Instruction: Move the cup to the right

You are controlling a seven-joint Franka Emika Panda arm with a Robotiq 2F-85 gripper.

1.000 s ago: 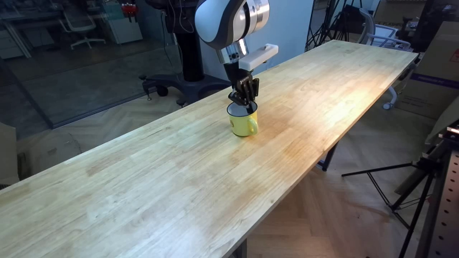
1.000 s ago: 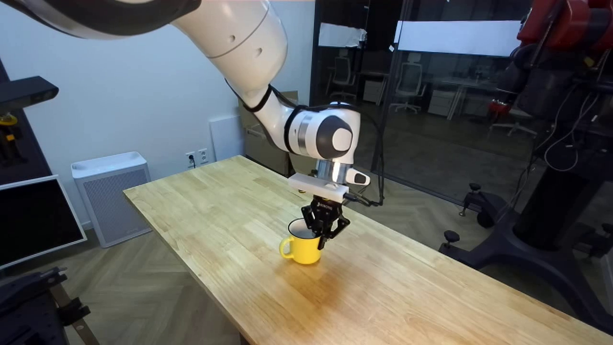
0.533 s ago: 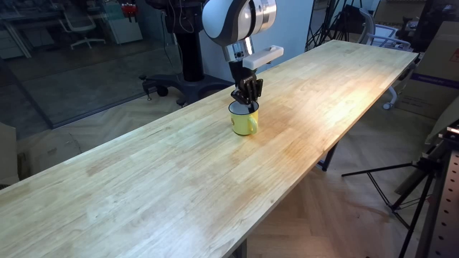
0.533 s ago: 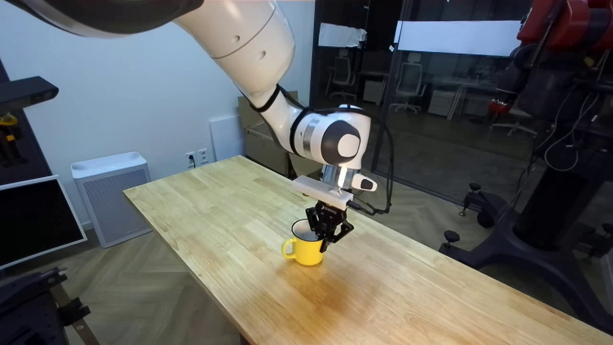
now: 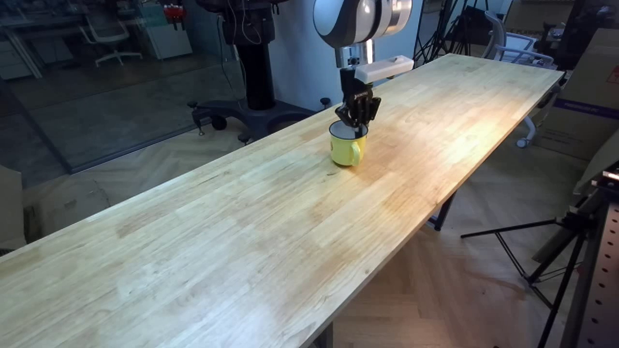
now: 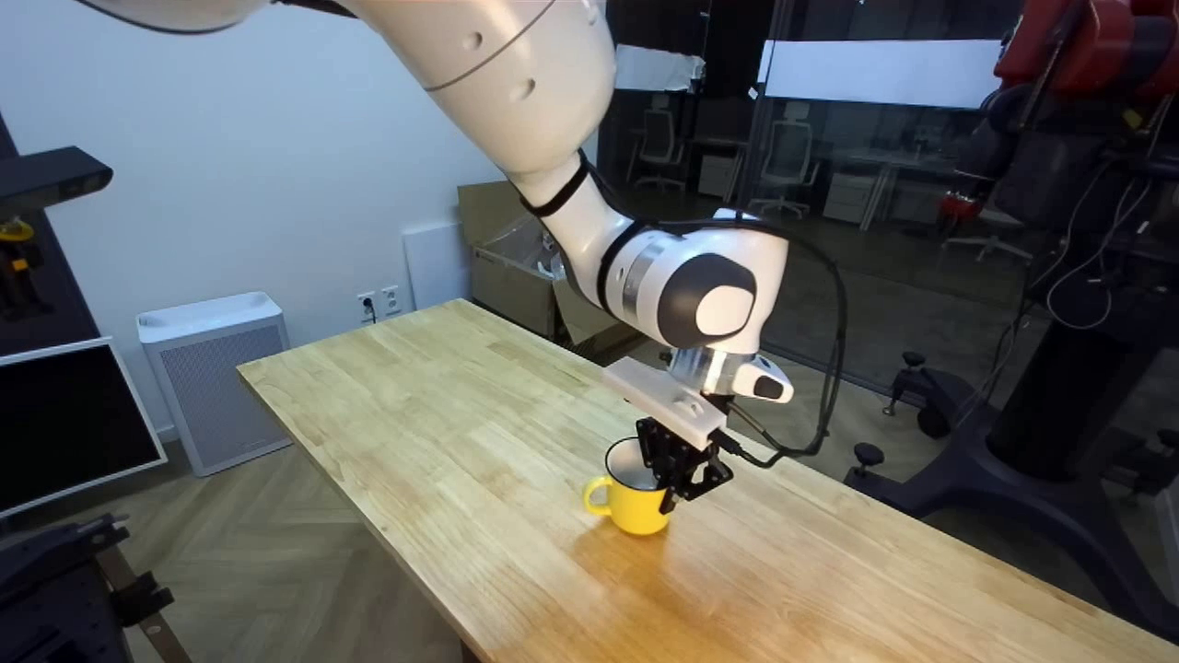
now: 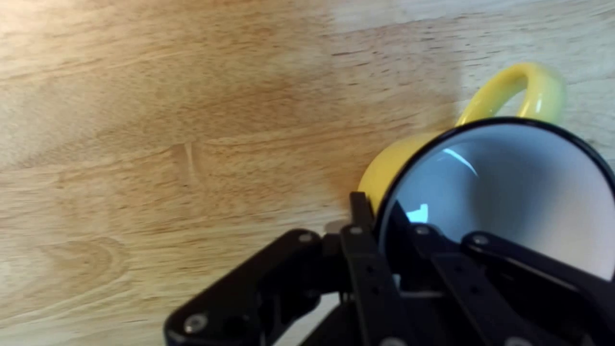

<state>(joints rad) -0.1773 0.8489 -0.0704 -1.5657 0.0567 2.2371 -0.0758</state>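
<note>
Cup point(image 5: 343, 153) pinched in gripper point(image 7: 377, 214), shifted R in both ext. views.

Free tabletop point(image 5: 232, 227) around the cup point(image 5: 342, 152), tool point(image 7: 378, 211) astride its rim

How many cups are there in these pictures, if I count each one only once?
1. The cup is on or just above the table, gripped by the tool. No other shows, but the dim background may hide some.
</note>
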